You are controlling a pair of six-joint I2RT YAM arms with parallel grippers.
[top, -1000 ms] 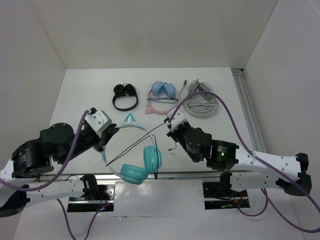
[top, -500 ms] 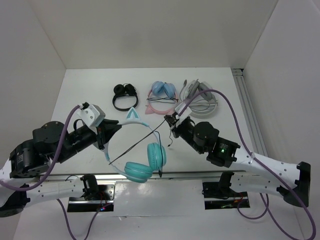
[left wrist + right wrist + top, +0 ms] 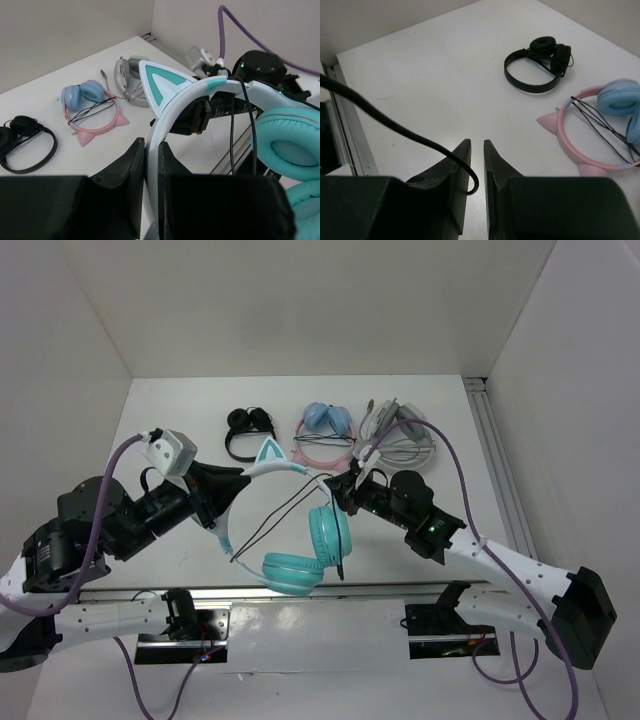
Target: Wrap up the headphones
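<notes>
The headphones have teal ear cups (image 3: pixel 330 531) and a white headband (image 3: pixel 243 498) with cat ears. They are held up above the table near its front. My left gripper (image 3: pixel 222 506) is shut on the headband, and in the left wrist view (image 3: pixel 151 143) the band (image 3: pixel 172 102) rises from between the jaws. The thin black cable (image 3: pixel 289 505) runs across the band's opening to my right gripper (image 3: pixel 336 489). In the right wrist view that gripper (image 3: pixel 476 143) has its jaws almost together. The cable (image 3: pixel 395 126) crosses the left finger and hooks into the narrow gap.
Three other pairs lie in a row at the back of the white table: a small black pair (image 3: pixel 248 435), a pink cat-ear pair with light-blue cups (image 3: pixel 325 430), and a grey-white pair (image 3: pixel 400 442). White walls enclose the table. A metal rail (image 3: pixel 497 470) runs along the right side.
My left gripper has carried the headphones up. My right gripper has moved a little to the left, close to the band. The cable, first taut, now curves a little.
</notes>
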